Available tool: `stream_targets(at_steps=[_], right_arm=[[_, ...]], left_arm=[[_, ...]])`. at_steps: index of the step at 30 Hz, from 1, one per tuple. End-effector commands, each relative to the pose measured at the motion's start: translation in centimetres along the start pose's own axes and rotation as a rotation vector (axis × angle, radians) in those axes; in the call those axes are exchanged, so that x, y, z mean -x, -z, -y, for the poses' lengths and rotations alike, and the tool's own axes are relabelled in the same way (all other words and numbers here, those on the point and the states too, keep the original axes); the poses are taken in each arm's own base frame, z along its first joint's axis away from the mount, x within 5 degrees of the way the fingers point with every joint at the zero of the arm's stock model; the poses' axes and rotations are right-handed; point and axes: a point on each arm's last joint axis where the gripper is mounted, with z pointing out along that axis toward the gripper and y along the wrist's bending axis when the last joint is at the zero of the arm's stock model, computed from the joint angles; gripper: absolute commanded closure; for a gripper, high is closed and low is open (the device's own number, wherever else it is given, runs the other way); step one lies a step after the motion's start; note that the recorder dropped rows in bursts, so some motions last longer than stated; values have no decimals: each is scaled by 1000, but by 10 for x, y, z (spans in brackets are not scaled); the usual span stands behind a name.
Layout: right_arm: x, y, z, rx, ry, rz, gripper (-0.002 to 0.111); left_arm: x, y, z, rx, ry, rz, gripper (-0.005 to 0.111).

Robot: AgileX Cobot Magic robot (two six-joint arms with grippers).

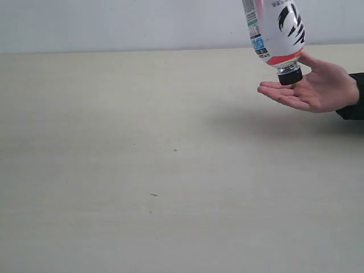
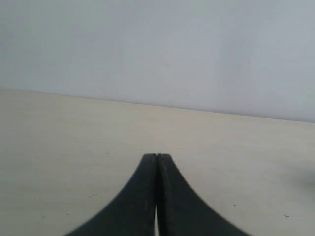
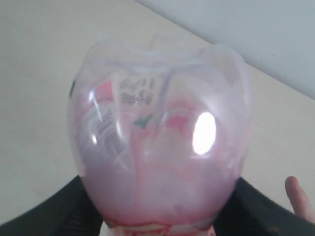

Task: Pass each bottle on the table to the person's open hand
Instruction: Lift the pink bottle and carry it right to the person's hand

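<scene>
One bottle (image 1: pixel 272 34) was all we could see, and it was up in the air at the far right, well off the desk (image 1: pixel 142 170). It hung upside down and a bit tilted, with its black cap (image 1: pixel 290 75) pointing down at the person's open hand (image 1: pixel 315 88). The cap was right at the fingers, but we could not tell if it touched them. The right tool (image 3: pixel 158 219) was clamped on the bottle, gripping its round body from both sides. The left tool (image 2: pixel 156 162) was pressed together with nothing in it, well above the desk.

We thought a few things could go wrong. The hand lay flat and open, not wrapped round the bottle. If the tool let go too soon, the bottle could tip off its small cap, slide off the palm, drop to the desk and roll away. The plastic looked smooth and round, so it could slip. If the arm pushed down too far, the cap could poke the hand.

The label (image 1: pixel 281 40) was white with big black brush strokes (image 1: pixel 291 23) and a red-pink band (image 1: pixel 282 58) near the neck. We saw a barcode (image 3: pixel 106 130) and little blue and green boxes of tiny print. We could not read any word or brand name on it.
</scene>
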Motion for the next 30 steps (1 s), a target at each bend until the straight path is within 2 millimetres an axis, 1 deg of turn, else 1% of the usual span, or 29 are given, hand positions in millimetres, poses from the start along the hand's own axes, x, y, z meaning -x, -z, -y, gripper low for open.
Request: stream_targets(at_steps=[1,3,6,7,10,12,16,23,28,30], right_arm=[[-22,48,-11,9,-62,50,108],[-33,60,-12,-20,-75,51,108],[-49,69,-12,-47,-117,30,108],[-55,69,-11,-65,-131,6,108],[-69,59,-4,-149,-164,-114,108],[-74,48,2,-193,-165,-189,108],[-78,19,19,-226,-182,-291,108],[-83,-39,63,-234,-205,-474,108],[-79,-82,92,-236,-222,-560,108],[-74,-96,97,-230,-227,-562,108]], left_arm=[[0,0,0,1,7,7,107],[0,0,0,1,7,7,107],[0,0,0,1,7,7,107],[0,0,0,1,7,7,107],[0,0,0,1,7,7,107],[0,0,0,1,7,7,107],[0,0,0,1,7,7,107],[0,0,0,1,7,7,107],[0,0,0,1,7,7,107],[0,0,0,1,7,7,107]])
